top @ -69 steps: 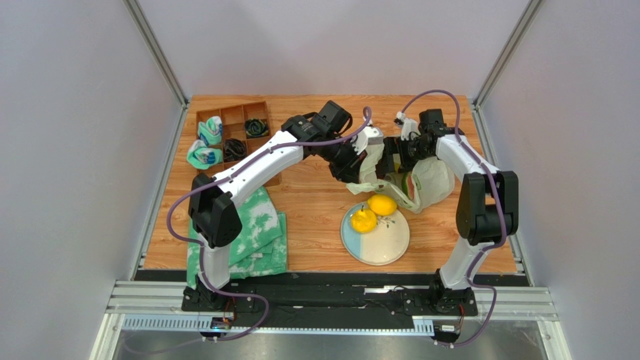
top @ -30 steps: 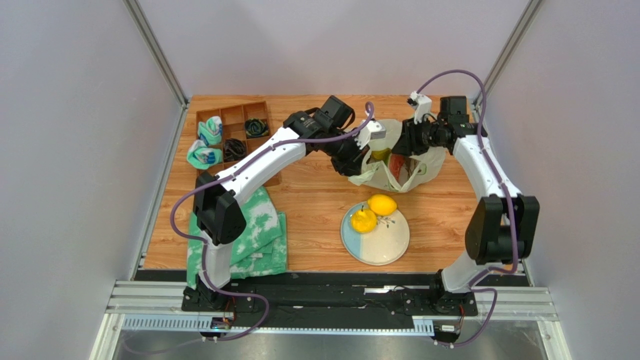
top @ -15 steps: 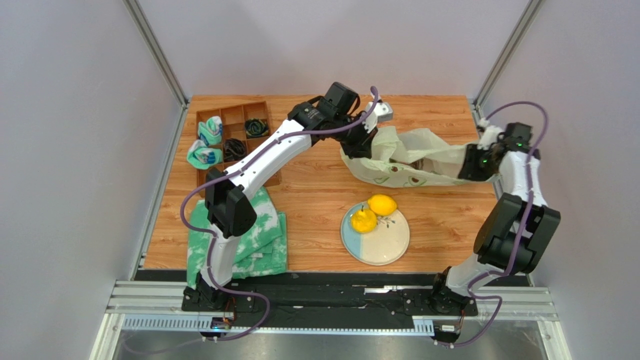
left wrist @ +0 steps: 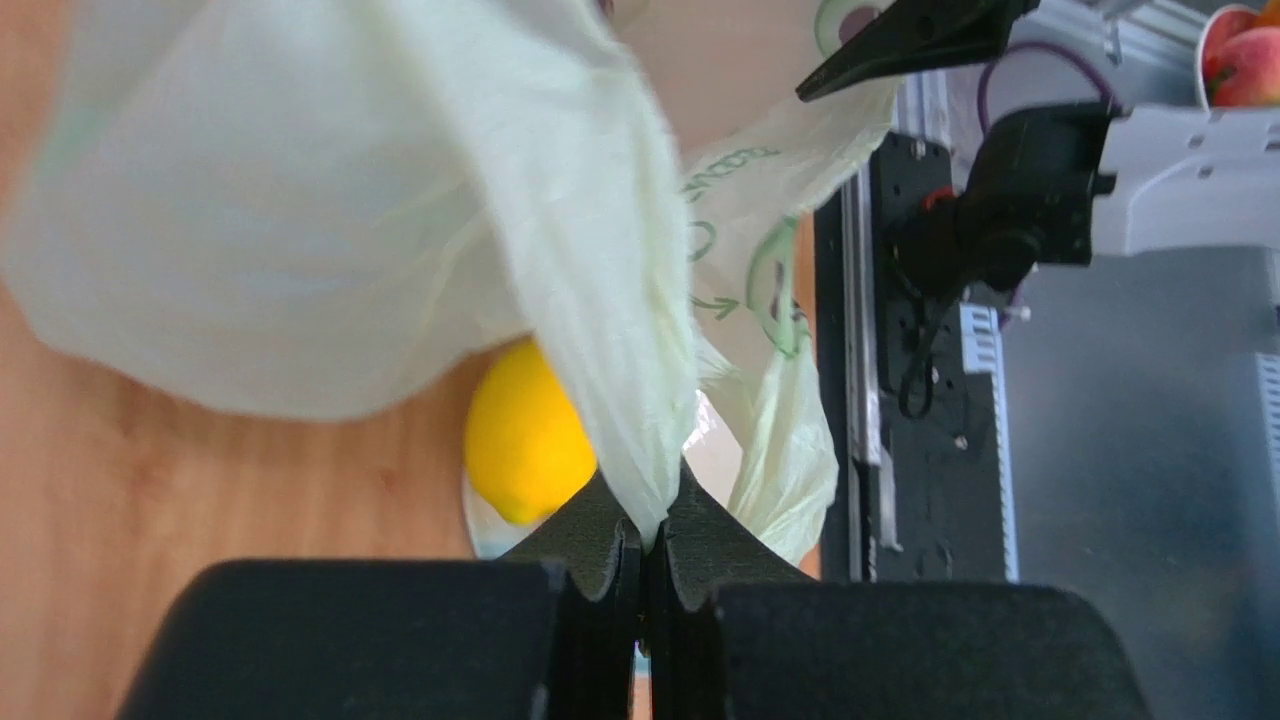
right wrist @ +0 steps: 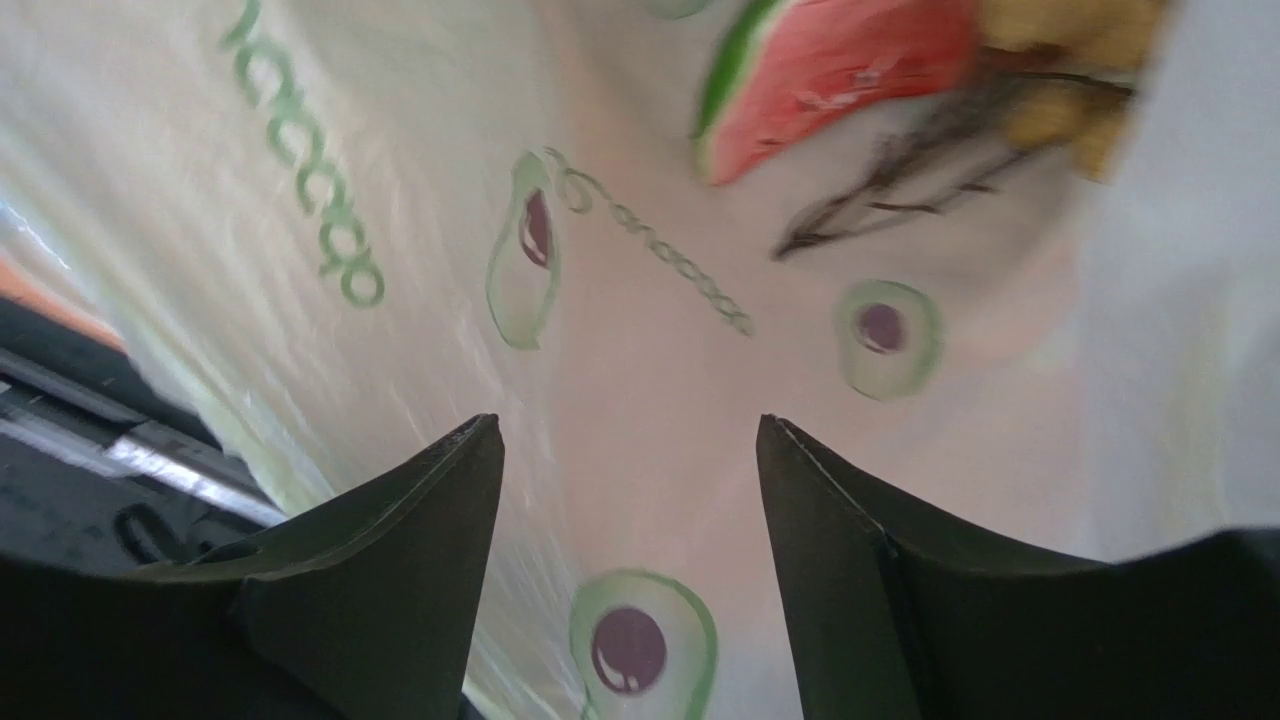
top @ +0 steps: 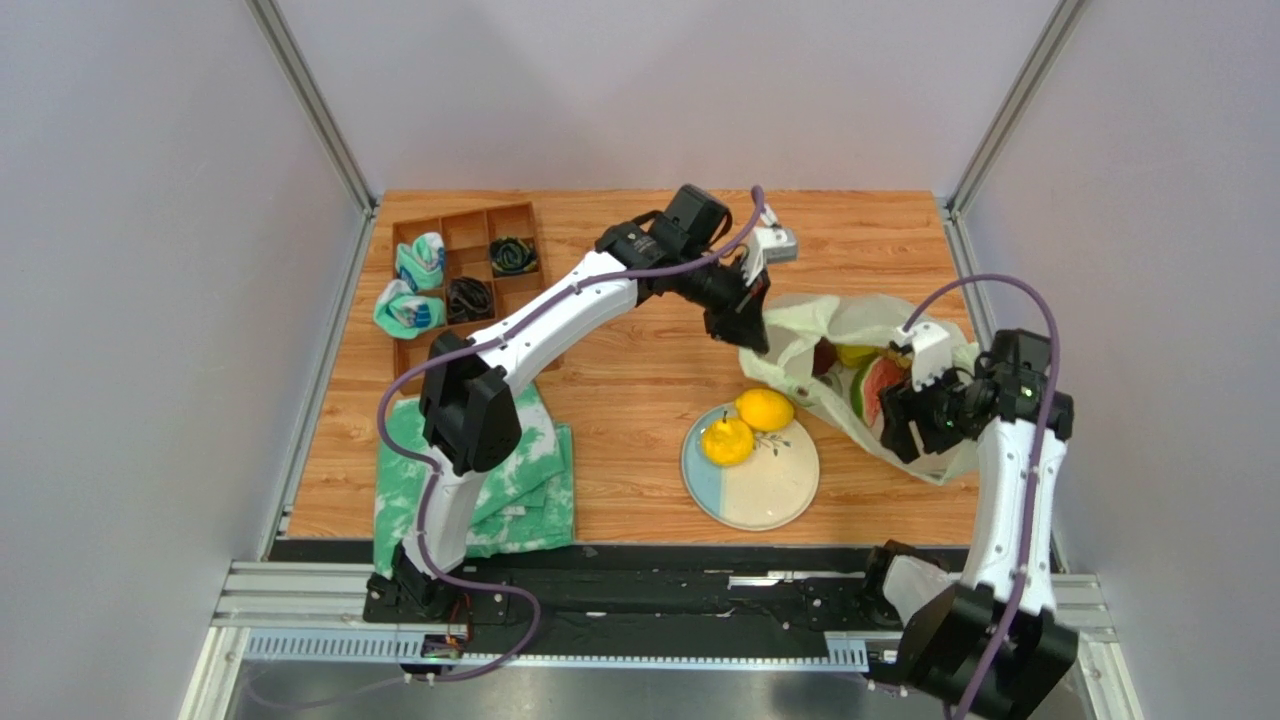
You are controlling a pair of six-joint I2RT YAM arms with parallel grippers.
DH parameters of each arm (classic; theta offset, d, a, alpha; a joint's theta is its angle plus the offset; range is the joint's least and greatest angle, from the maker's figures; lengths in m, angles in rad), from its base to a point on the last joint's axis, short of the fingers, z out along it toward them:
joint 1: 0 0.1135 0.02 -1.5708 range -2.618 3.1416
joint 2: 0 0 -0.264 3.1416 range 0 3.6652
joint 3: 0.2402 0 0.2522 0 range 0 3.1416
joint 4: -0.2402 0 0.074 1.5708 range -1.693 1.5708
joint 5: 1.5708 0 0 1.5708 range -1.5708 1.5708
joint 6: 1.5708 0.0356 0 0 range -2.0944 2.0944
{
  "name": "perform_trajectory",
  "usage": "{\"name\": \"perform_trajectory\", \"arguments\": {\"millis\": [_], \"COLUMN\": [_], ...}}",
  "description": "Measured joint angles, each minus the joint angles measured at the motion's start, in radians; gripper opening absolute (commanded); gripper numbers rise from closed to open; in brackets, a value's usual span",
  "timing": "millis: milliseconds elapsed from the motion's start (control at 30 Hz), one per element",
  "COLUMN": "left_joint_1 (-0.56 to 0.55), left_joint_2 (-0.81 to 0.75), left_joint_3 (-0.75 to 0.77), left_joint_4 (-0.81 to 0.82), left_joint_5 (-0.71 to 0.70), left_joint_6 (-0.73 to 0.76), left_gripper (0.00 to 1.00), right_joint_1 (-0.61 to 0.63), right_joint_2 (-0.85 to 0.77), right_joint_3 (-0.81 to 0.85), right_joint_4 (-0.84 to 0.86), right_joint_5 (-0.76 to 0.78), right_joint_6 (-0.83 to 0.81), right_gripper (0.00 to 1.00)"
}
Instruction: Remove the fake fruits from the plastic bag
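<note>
on the right of the table (top: pixel 631 398), the plastic bag (top: pixel 842 323) sits beside the plate (top: pixel 769 492). left gripper (left wrist: pixel 649 528) pinches its film tight, right gripper (right wrist: pixel 631 450) has its jaws spread against it, watermelon slice (right wrist: pixel 824 68) inside.

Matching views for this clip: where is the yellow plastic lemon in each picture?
Top external: yellow plastic lemon on the round blue-and-cream plate, right of centre.
Left wrist: lemon lower centre, under the pale yellow-green translucent plastic bag.
Right wrist: not in it.
Shared landmark: that bag, in all three.

A plate (top: pixel 769 489) sat on the table (top: pixel 631 398); a green cloth (top: pixel 526 477) lay left, a compartment tray (top: pixel 466 236) behind it.
</note>
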Motion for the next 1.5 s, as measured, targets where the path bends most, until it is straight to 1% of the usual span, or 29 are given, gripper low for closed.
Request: {"name": "perform_trajectory", "arguments": {"millis": [67, 167, 400, 533, 600, 633, 733, 900, 1167, 1267, 1300, 1400, 1467, 1500], "left_joint_1": [0.000, 0.000, 0.000, 0.000, 0.000, 0.000, 0.000, 0.000, 0.000, 0.000, 0.000, 0.000, 0.000, 0.000], "left_joint_2": [0.001, 0.007, 0.007, 0.007, 0.007, 0.007, 0.007, 0.007, 0.007, 0.007, 0.007, 0.007, 0.007, 0.007], "left_joint_3": [-0.067, -0.108, -0.103, -0.067, -0.050, -0.045, -0.041, -0.041, -0.041, -0.041, -0.041, -0.041, -0.041, -0.041], "left_joint_4": [-0.045, -0.104, -0.117, -0.113, -0.108, -0.107, -0.108, -0.114, -0.118, -0.118, -0.118, -0.118, -0.118, -0.119], "left_joint_5": [-0.006, -0.019, -0.048, -0.055, -0.055, -0.055, -0.060, -0.064, -0.063, -0.063, -0.063, -0.064, -0.065, -0.067], "left_joint_6": [0.001, 0.000, -0.009, -0.021, -0.022, -0.022, -0.021, -0.015, -0.014, -0.014, -0.014, -0.014, -0.014, -0.014], "left_gripper": [0.00, 0.00, 0.00, 0.00, 0.00, 0.00, 0.00, 0.00, 0.00, 0.00, 0.00, 0.00, 0.00, 0.00], "right_joint_1": [0.054, 0.116, 0.193, 0.240, 0.263, 0.272, 0.302, 0.335, 0.385, 0.418, 0.432, 0.466, 0.483, 0.491], "right_joint_2": [0.071, 0.176, 0.343, 0.468, 0.536, 0.562, 0.652, 0.723, 0.784, 0.848, 0.872, 0.942, 0.974, 0.983], "right_joint_3": [-0.047, -0.047, 0.077, 0.150, 0.187, 0.200, 0.248, 0.286, 0.351, 0.380, 0.391, 0.428, 0.443, 0.445], "right_joint_4": [0.009, 0.072, 0.230, 0.294, 0.310, 0.317, 0.332, 0.367, 0.428, 0.444, 0.446, 0.451, 0.459, 0.467], "right_joint_5": [-0.023, -0.045, -0.085, -0.092, -0.089, -0.088, -0.079, -0.055, -0.040, -0.034, -0.028, -0.001, 0.016, 0.026], "right_joint_6": [0.011, 0.058, 0.177, 0.251, 0.290, 0.303, 0.351, 0.393, 0.406, 0.403, 0.402, 0.403, 0.403, 0.402], "right_gripper": [0.68, 0.68, 0.67, 0.78, 0.80, 0.89, 0.92, 0.93, 0.95, 0.96, 0.98, 0.98, 0.90, 0.80]}}
